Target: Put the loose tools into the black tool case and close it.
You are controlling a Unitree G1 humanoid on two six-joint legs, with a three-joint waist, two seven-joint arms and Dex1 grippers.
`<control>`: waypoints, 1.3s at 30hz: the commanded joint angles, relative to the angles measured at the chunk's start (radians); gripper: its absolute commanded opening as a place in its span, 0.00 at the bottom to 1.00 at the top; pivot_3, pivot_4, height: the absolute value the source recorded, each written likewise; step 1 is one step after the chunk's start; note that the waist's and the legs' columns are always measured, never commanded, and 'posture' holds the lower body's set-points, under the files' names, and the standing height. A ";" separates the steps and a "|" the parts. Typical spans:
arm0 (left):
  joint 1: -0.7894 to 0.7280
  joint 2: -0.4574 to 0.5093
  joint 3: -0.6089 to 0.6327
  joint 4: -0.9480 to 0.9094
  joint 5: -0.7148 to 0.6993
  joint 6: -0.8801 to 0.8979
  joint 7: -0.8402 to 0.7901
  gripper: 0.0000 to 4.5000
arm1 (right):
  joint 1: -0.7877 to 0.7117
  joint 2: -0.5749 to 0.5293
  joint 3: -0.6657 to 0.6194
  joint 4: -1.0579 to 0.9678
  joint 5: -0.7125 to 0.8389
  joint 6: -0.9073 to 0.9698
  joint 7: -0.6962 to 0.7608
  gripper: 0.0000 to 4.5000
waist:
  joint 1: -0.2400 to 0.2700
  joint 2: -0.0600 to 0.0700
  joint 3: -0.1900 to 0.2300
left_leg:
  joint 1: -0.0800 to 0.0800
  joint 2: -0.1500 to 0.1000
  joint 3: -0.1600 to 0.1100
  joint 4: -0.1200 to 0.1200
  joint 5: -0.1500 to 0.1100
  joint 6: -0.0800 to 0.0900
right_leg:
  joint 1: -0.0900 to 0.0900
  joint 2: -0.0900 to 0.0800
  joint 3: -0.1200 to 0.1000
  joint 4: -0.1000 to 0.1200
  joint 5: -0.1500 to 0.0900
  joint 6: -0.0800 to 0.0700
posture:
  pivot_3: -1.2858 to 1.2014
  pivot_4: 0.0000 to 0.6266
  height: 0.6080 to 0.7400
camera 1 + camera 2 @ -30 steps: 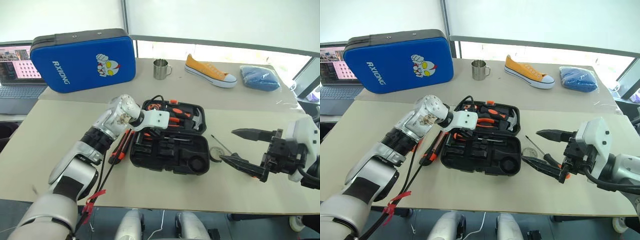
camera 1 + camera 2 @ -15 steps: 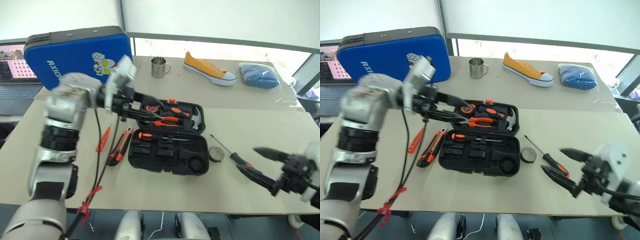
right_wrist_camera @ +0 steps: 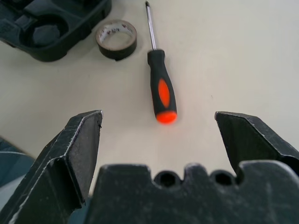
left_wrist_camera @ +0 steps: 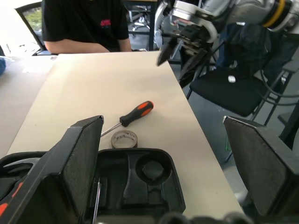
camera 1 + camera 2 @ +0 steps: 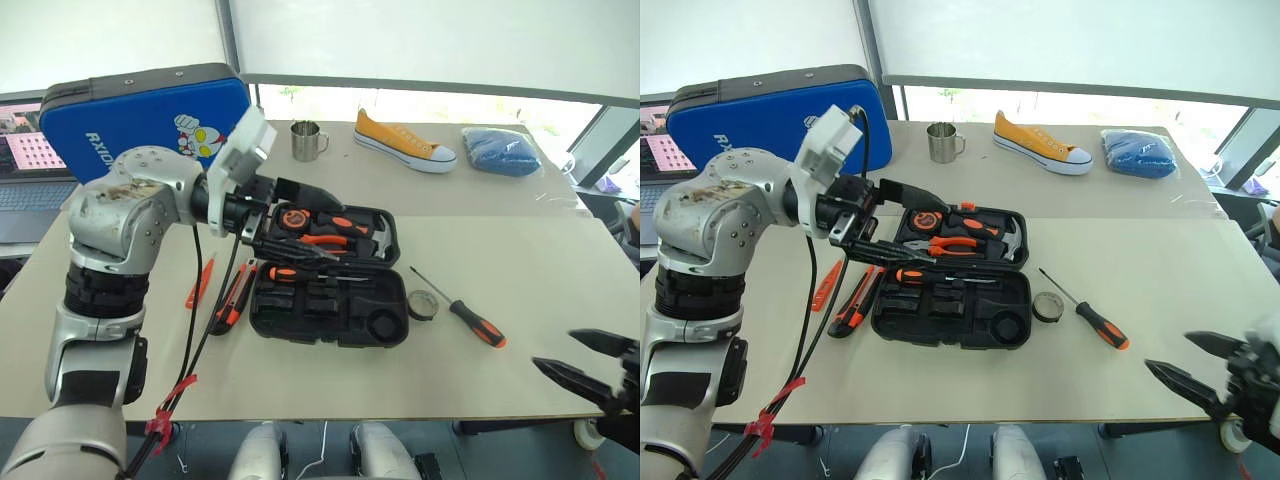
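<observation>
The black tool case lies open on the table, with one black-and-orange screwdriver lying in its front half. My left gripper hovers above the case's left side, open and empty. Left of the case lie the utility knife and the slim orange screwdriver. To its right sit the small tape roll and a second long screwdriver, which also shows in the right wrist view. My right gripper hangs open and empty off the table's front right corner.
Pliers, a hammer and a tape measure fill the case's lid half. Behind stand a blue case, a metal mug, a yellow shoe, a blue cloth and a laptop. A person sits at the table's right end.
My left gripper lifted out of the case and opened, leaving a screwdriver in the front half. My right gripper, still open, drew away to the right and down past the table's edge.
</observation>
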State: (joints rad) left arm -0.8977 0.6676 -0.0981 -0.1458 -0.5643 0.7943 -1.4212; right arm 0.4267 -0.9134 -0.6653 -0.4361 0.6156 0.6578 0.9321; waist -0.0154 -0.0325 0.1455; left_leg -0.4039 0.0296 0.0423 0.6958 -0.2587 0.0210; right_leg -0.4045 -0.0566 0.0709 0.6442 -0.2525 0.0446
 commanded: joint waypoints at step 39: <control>0.329 0.379 0.204 -0.243 -0.077 -0.005 0.079 1.00 | -0.946 0.012 0.748 0.247 -0.157 -0.167 0.319 0.23 | -0.015 0.003 0.007 | -0.001 0.003 0.000 -0.002 0.000 0.000 | -0.004 0.002 0.000 0.000 -0.001 -0.002 | 0.52 0.24 0.99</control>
State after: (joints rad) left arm -0.5859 1.0128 0.0371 -0.3448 -0.6113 0.7766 -1.3428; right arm -0.4734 -0.9211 0.0054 -0.1852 0.5080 0.5260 1.2228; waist -0.0303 -0.0290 0.1522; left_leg -0.4065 0.0317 0.0419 0.6940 -0.2587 0.0209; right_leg -0.4091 -0.0555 0.0703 0.6449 -0.2534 0.0427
